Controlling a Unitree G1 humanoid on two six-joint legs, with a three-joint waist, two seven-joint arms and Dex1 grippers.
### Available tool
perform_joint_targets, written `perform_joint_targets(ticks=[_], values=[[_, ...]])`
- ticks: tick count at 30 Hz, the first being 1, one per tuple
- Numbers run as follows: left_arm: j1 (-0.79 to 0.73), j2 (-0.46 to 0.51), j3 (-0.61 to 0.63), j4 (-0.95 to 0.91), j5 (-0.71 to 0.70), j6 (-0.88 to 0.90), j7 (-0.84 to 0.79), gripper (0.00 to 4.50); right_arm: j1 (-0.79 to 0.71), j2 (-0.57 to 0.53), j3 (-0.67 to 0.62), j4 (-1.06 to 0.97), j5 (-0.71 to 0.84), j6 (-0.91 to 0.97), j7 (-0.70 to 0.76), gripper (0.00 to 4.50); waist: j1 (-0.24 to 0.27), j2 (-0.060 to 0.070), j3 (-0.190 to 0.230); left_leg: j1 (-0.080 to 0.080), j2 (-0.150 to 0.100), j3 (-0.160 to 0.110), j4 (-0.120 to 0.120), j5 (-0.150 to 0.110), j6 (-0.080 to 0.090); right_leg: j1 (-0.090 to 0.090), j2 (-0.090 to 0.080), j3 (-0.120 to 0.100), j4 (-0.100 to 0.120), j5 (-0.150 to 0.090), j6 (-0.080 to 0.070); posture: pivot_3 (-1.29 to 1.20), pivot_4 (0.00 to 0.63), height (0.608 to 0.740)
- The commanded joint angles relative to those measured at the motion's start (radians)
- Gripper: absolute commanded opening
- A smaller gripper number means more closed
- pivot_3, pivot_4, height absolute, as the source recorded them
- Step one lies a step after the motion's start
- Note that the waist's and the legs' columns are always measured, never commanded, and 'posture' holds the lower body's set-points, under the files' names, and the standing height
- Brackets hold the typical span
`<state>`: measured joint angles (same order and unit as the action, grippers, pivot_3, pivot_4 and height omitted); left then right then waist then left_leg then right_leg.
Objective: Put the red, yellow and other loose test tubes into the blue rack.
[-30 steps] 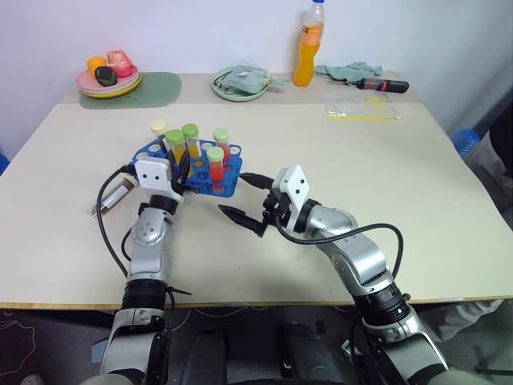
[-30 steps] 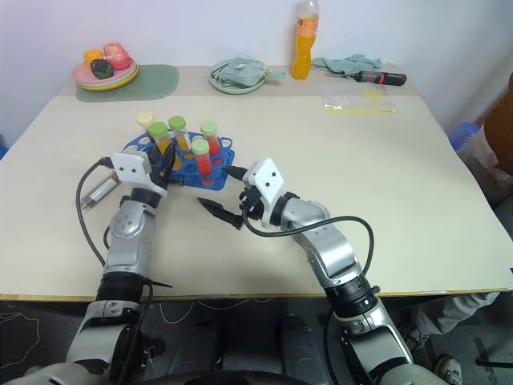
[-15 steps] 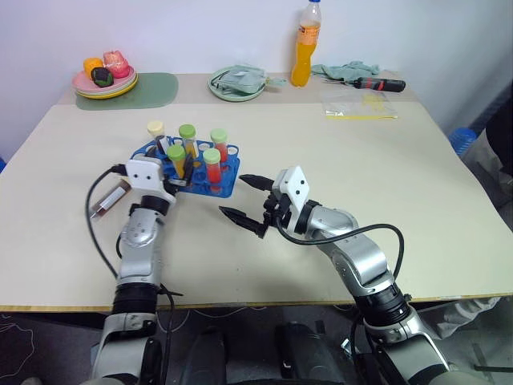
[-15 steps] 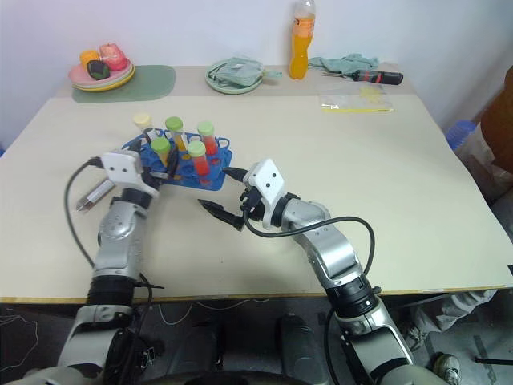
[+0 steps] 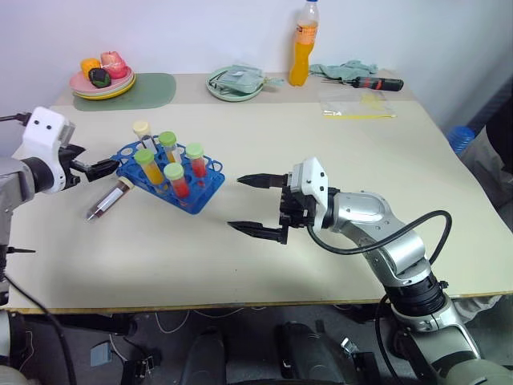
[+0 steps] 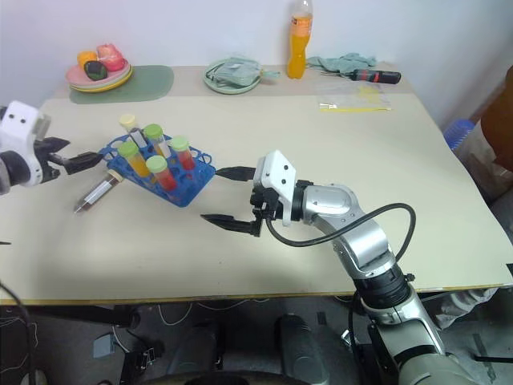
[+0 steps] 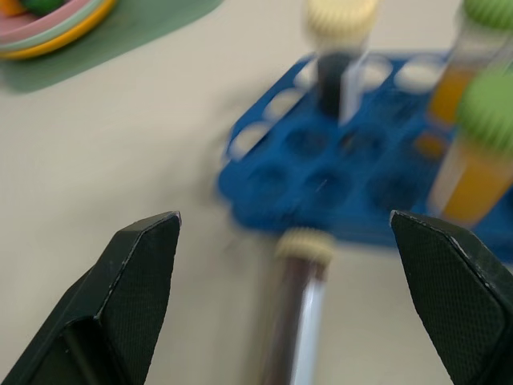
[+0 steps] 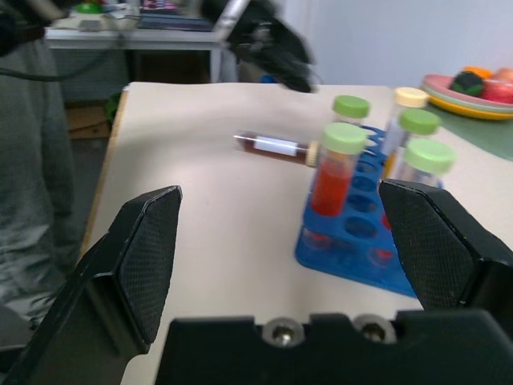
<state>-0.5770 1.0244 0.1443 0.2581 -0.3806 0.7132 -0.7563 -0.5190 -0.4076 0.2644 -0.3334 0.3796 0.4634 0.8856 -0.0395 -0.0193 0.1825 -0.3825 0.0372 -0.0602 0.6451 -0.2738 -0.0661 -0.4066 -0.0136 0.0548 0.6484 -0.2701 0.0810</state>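
The blue rack (image 5: 206,180) stands left of centre on the table, holding several upright test tubes: green-capped ones (image 5: 173,172) with red or yellow liquid and a cream-capped one (image 5: 141,128). One loose test tube (image 5: 107,201) with dark liquid and a cream cap lies flat on the table just left of the rack. My left gripper (image 5: 86,163) hovers open beyond that tube, at the table's left edge, pointing at the rack (image 7: 337,188). My right gripper (image 5: 247,205) is open and empty to the right of the rack, fingers aimed at it.
At the back of the table stand a plate of fruit (image 5: 103,80) on a green mat, a bowl with a cloth (image 5: 235,83), an orange drink bottle (image 5: 302,48), a screwdriver (image 5: 373,82) and a clear bag (image 5: 358,106). Bare tabletop lies in front of the rack.
My left gripper opened, left the tubes in the rack and swung far out to the left. The rack has turned a little. My right gripper drew back slightly.
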Motion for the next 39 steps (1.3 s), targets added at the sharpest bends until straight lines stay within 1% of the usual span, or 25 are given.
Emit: perform_joint_targets(ticks=[1,3,6,9,11,14,19,23,31,32,34,38,39], values=[[-0.037,0.017,-0.042,0.02,0.018,-0.046,-0.123,4.31,-0.002,0.016,-0.001,-0.034,-0.007,-0.023,-0.019,4.37,-0.005,0.0,0.0,-0.001,0.0,0.0,0.0,0.0,0.0,-0.002,0.0,0.0,0.0,0.0,0.0,0.0,0.15,0.74],[-0.059,0.04,-0.099,0.075,0.059,-0.032,-0.172,4.31,0.014,0.016,-0.002,-0.053,-0.007,-0.016,-0.033,4.37,-0.006,0.0,0.0,-0.004,0.001,0.0,0.0,0.0,0.0,-0.004,0.001,0.0,0.001,0.0,0.0,0.0,0.15,0.74],[-0.1,0.068,-0.172,0.154,0.119,-0.028,-0.243,4.31,0.035,0.009,-0.004,-0.076,-0.01,-0.008,-0.047,4.37,-0.007,0.0,0.0,-0.004,0.001,-0.001,0.0,0.0,0.0,-0.005,0.002,0.0,0.001,0.0,0.0,0.0,0.15,0.74],[-0.226,0.1,-0.296,0.314,0.237,0.004,-0.326,4.31,0.052,0.001,-0.004,-0.095,-0.009,-0.001,-0.054,4.37,-0.005,-0.001,0.0,-0.004,0.001,-0.001,0.0,0.0,0.0,-0.005,0.002,0.0,0.001,0.0,0.0,0.0,0.15,0.74],[-0.324,0.1,-0.357,0.442,0.3,0.011,-0.385,4.31,0.056,-0.003,-0.004,-0.101,-0.008,0.002,-0.057,4.37,-0.002,-0.001,0.0,-0.005,0.001,-0.001,0.001,0.0,0.0,-0.005,0.002,0.0,0.001,0.0,-0.001,0.0,0.15,0.74],[-0.484,0.058,-0.439,0.665,0.41,-0.04,-0.43,4.31,0.056,-0.005,-0.002,-0.099,-0.006,0.004,-0.054,4.37,0.0,-0.002,-0.001,-0.005,0.0,-0.001,0.001,0.0,0.0,-0.005,0.002,-0.001,0.001,0.0,-0.001,0.0,0.15,0.74],[-0.645,-0.056,-0.496,0.896,0.526,-0.087,-0.432,4.31,0.045,0.005,0.008,-0.081,-0.004,-0.003,-0.043,4.37,0.002,-0.003,-0.001,-0.005,0.0,-0.001,0.001,0.0,0.0,-0.004,0.001,-0.001,0.001,0.0,0.0,0.0,0.15,0.74],[-0.67,-0.118,-0.558,0.991,0.63,-0.142,-0.427,4.31,0.034,0.006,0.011,-0.071,-0.011,-0.012,-0.036,4.37,-0.007,-0.003,-0.001,-0.006,0.0,-0.001,0.001,0.0,0.0,-0.005,0.001,0.0,0.001,0.0,0.001,0.0,0.15,0.74],[-0.677,-0.164,-0.561,1.061,0.713,-0.2,-0.386,4.31,0.051,-0.007,0.004,-0.089,-0.014,-0.005,-0.04,4.37,-0.004,-0.003,-0.001,-0.007,0.0,-0.001,0.001,0.0,0.0,-0.006,0.001,0.0,0.002,0.0,0.001,0.0,0.15,0.74],[-0.677,-0.167,-0.558,1.065,0.719,-0.204,-0.381,4.09,0.054,-0.006,0.003,-0.091,-0.013,-0.003,-0.042,4.37,-0.003,-0.003,-0.001,-0.007,0.0,-0.001,0.001,0.0,0.0,-0.006,0.001,0.0,0.002,0.0,0.001,0.0,0.15,0.74],[-0.677,-0.171,-0.549,1.072,0.728,-0.206,-0.367,3.47,0.056,-0.005,0.004,-0.094,-0.013,-0.001,-0.045,4.37,-0.001,-0.004,-0.001,-0.007,0.0,-0.001,0.002,0.0,0.0,-0.006,0.001,-0.001,0.002,0.0,0.001,0.0,0.15,0.74],[-0.68,-0.173,-0.533,1.08,0.733,-0.199,-0.372,1.57,0.057,-0.005,0.005,-0.095,-0.012,0.0,-0.044,4.37,-0.003,-0.004,-0.002,-0.007,0.0,-0.001,0.002,0.0,0.0,-0.006,0.001,-0.001,0.002,0.0,0.001,0.0,0.15,0.74],[-0.679,-0.171,-0.529,1.082,0.732,-0.198,-0.377,1.02,0.056,-0.005,0.005,-0.095,-0.011,0.0,-0.044,4.37,-0.003,-0.004,-0.002,-0.007,0.0,-0.002,0.002,0.0,0.0,-0.006,0.001,-0.001,0.002,0.0,0.001,0.0,0.15,0.74]])
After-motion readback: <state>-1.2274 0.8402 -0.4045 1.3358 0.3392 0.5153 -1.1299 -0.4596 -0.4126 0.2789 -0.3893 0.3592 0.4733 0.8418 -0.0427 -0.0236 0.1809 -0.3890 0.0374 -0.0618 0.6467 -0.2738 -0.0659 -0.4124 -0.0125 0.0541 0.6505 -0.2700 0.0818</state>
